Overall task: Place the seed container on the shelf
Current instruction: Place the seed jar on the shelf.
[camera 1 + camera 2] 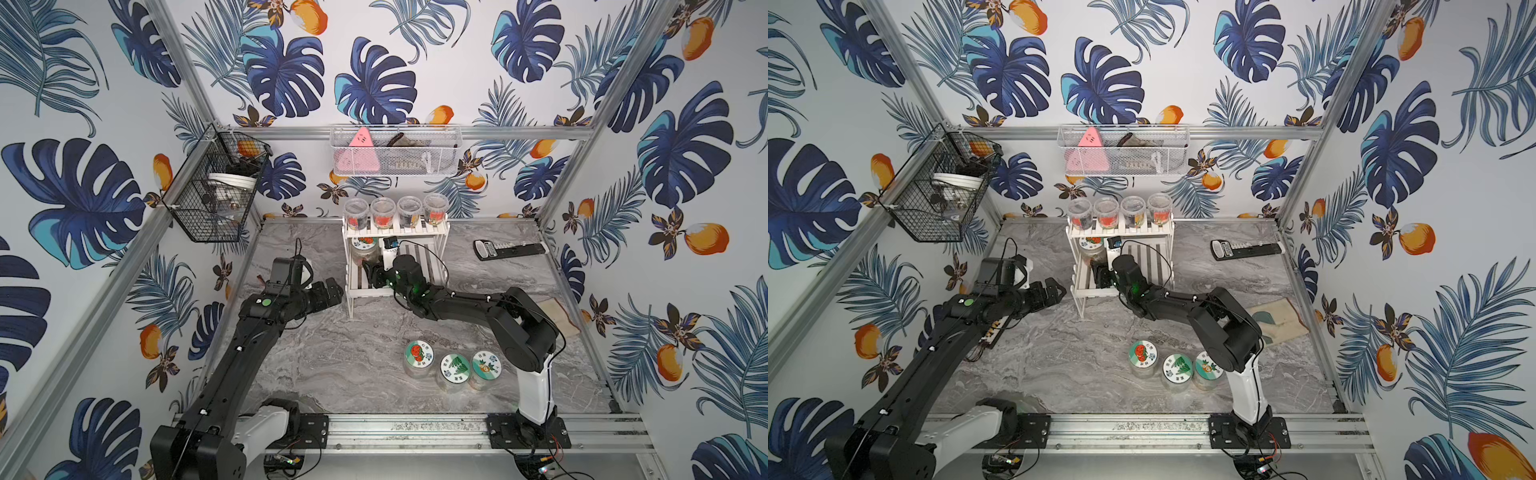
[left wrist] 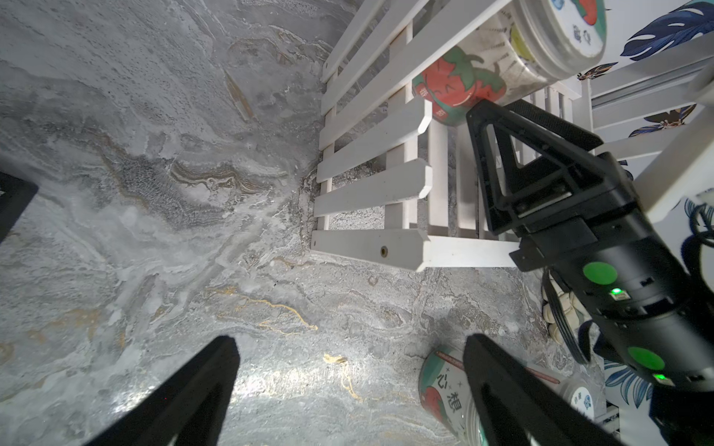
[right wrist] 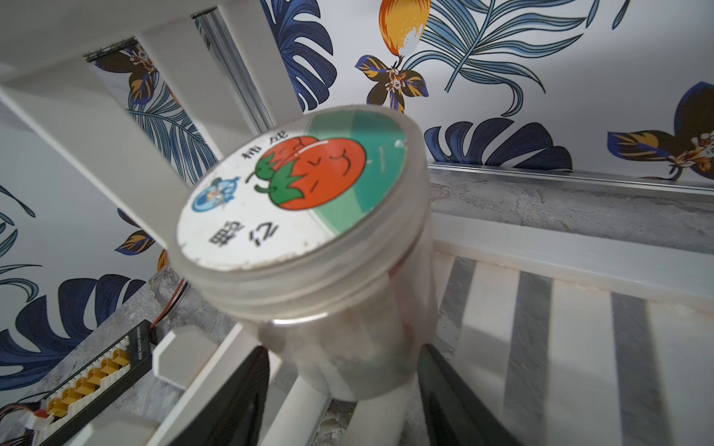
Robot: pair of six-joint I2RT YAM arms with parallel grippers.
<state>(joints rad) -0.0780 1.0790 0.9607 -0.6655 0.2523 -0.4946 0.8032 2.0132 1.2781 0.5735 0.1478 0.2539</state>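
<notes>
right gripper [image 1: 368,265] letting go of seed container [image 1: 365,248], standing on the lower tier of the shelf [image 1: 415,230], mid-frame in both top views; left gripper [image 1: 336,294] spread wide, empty. It stays upright on the slats as the jaws open.

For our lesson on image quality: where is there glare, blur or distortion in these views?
Left wrist view: a bright glare patch on the marble table, and the left claw is a near-black silhouette. Right wrist view: the seed container lid is sharp, its body and the right claw soft. Both top views: frame posts splay outward, wide-angle.
</notes>
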